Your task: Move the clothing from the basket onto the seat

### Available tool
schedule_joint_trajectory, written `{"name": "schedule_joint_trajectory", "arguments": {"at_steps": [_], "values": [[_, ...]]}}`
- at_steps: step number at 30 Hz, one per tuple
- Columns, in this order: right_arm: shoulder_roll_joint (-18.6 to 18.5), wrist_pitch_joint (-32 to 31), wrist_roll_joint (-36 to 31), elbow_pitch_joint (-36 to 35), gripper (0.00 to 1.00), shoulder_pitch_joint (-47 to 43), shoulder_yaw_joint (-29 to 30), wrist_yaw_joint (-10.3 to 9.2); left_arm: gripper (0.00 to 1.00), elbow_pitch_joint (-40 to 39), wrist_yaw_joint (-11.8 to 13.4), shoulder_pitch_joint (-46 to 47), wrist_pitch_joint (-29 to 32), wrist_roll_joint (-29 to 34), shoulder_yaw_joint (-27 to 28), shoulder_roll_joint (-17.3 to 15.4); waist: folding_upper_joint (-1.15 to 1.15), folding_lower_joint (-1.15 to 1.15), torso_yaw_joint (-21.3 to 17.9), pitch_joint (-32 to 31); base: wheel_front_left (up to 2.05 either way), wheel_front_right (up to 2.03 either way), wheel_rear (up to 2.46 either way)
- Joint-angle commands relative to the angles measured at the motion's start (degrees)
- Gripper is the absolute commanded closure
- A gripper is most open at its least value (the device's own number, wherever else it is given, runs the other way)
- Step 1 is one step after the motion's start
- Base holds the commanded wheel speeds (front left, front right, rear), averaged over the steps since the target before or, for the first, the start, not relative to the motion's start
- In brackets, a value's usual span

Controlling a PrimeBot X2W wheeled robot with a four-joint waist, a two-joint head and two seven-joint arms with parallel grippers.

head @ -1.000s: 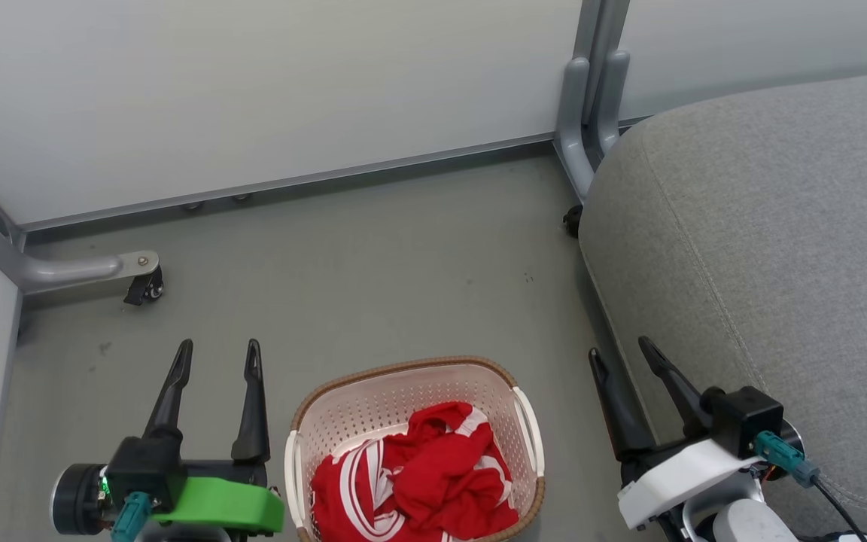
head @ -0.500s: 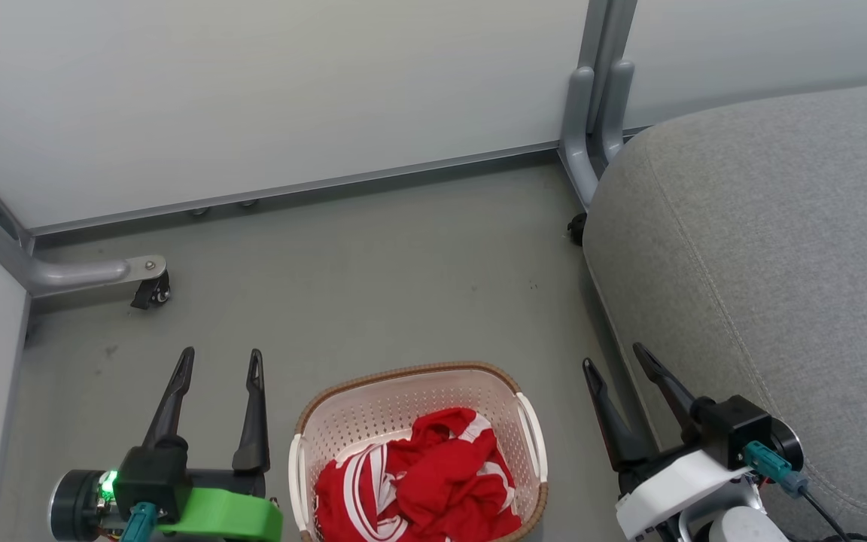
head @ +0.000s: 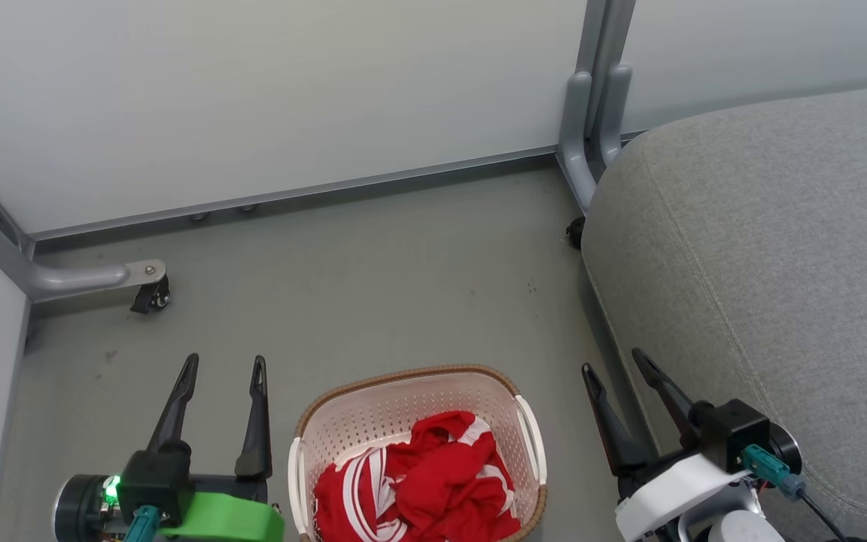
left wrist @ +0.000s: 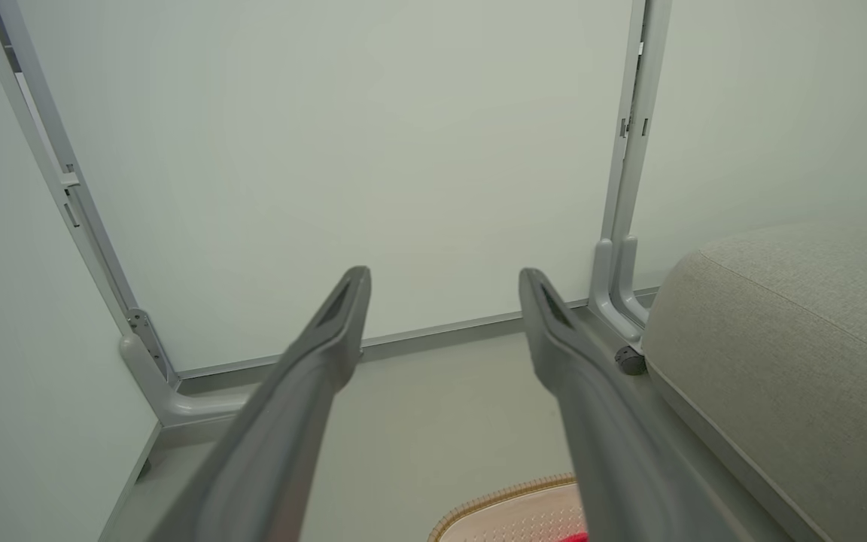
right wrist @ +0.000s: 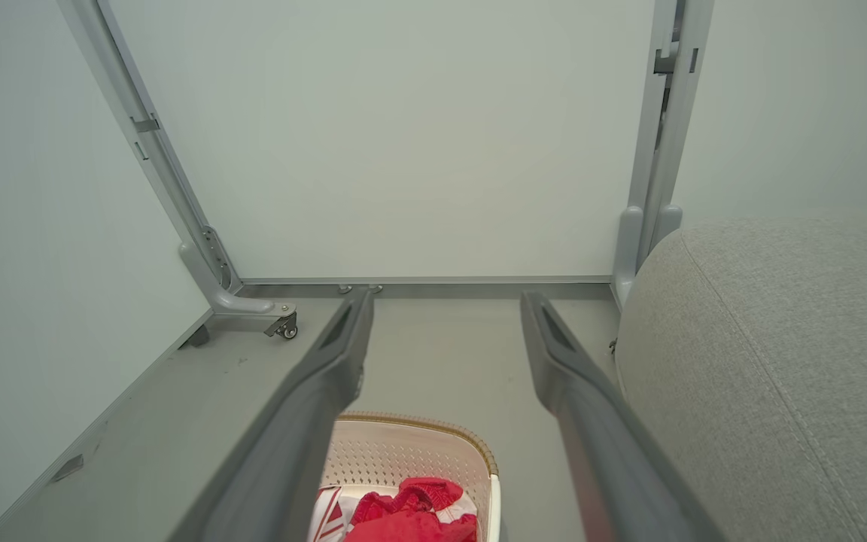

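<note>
A: Both grippers are held wide, nothing gripped: left gripper (head: 225,363) just left of the basket (head: 403,374), right gripper (head: 612,361) between basket and seat (head: 780,248).
B: Risk is noted. The clothing (head: 426,482) is bunched. If only a fold is pinched, a garment could be dropped on the floor (head: 373,278), or the light basket dragged up.
A: Clothing is heaped at the basket's near end; none is yet laid on the seat.
</note>
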State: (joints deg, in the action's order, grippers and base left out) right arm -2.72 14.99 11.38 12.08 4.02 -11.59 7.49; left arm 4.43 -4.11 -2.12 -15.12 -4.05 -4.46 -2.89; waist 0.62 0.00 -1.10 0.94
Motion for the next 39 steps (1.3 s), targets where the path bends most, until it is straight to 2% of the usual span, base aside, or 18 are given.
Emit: {"name": "schedule_joint_trajectory", "arguments": {"at_steps": [1,12,21,26,30,35,39], "values": [[-0.3,0.3,0.2,0.2,0.0,-0.8,0.0,0.0,0.0,0.2,-0.3,-0.9,-0.1,-0.5,0.0,0.0,-0.62,0.0,0.0,-0.1,0.0,0.0,0.0],[-0.3,0.3,0.1,-1.0,0.0,-0.1,0.2,0.0,0.0,1.3,-1.0,-0.4,-0.1,0.2,-0.8,0.0,-0.62,0.0,-0.5,2.4,0.0,0.0,0.0],[-0.3,0.3,-1.4,-3.3,0.0,4.5,2.3,0.0,0.0,8.1,-2.9,8.3,-0.1,1.1,-4.9,-0.2,-0.62,0.0,0.1,13.2,0.0,0.0,0.0],[-0.3,0.3,-3.3,-4.5,0.0,8.4,3.7,0.0,0.0,14.8,-3.3,16.9,-0.1,2.9,-11.5,-2.0,-0.62,0.0,0.7,21.4,0.0,0.0,0.0],[-0.3,0.3,-4.7,-5.4,0.0,11.4,4.4,0.0,0.0,23.0,-3.4,24.8,-0.1,3.8,-20.0,-4.3,-0.62,0.0,0.4,26.9,0.0,0.0,0.0],[-0.3,0.3,-5.4,-6.1,0.0,13.8,5.1,0.0,0.0,34.2,-3.4,33.8,-0.1,2.8,-28.8,-6.1,-0.62,0.0,-0.8,31.6,0.0,0.0,0.0],[-0.3,0.3,-5.0,-6.7,0.0,15.0,5.8,0.0,0.0,42.8,-3.4,40.3,-0.1,2.4,-34.3,-6.4,-0.62,0.0,-2.0,34.8,0.0,0.0,0.0]]}}
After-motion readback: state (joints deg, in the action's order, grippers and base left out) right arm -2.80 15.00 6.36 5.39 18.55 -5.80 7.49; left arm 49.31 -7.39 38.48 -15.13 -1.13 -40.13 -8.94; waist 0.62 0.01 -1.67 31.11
